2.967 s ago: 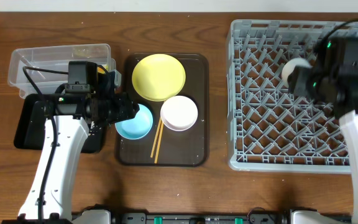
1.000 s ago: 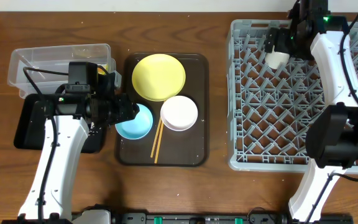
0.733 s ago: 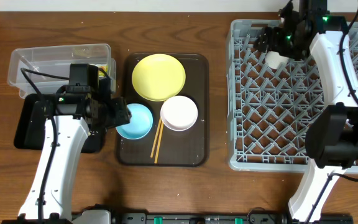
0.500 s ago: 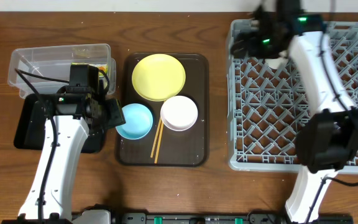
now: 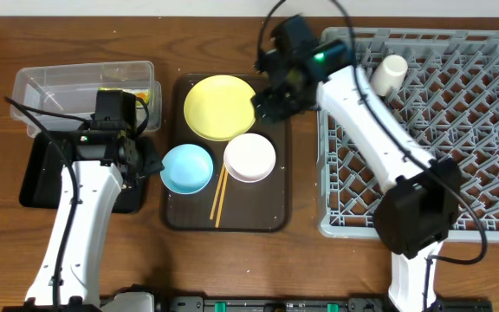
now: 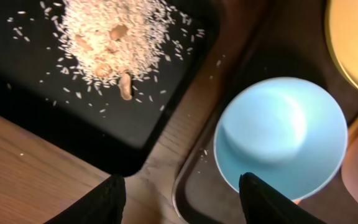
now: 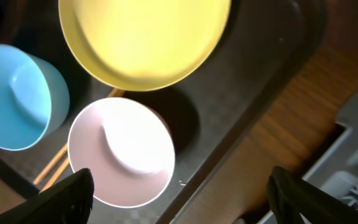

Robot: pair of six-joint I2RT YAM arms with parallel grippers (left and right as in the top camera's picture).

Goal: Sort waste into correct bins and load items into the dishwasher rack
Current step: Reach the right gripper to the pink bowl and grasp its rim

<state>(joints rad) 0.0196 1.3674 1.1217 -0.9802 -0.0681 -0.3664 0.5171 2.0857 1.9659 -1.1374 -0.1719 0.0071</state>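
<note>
Cup (image 5: 392, 74) lies in rack (image 5: 423, 227), near a corner. Left hand (image 6: 182, 186) part open, empty, over blue bowl (image 6: 281, 134) rim and black tray (image 6: 17, 87) holding rice (image 6: 104, 31). Right hand (image 7: 182, 186) wide open, empty, above white bowl (image 7: 122, 152) and yellow plate (image 7: 145, 37) on brown tray (image 7: 253, 99).

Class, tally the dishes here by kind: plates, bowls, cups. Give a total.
Plates: 1, the round yellow plate
Bowls: 2, the white bowl and the light blue bowl
Cups: 1, the small white cup
Total: 4
</note>
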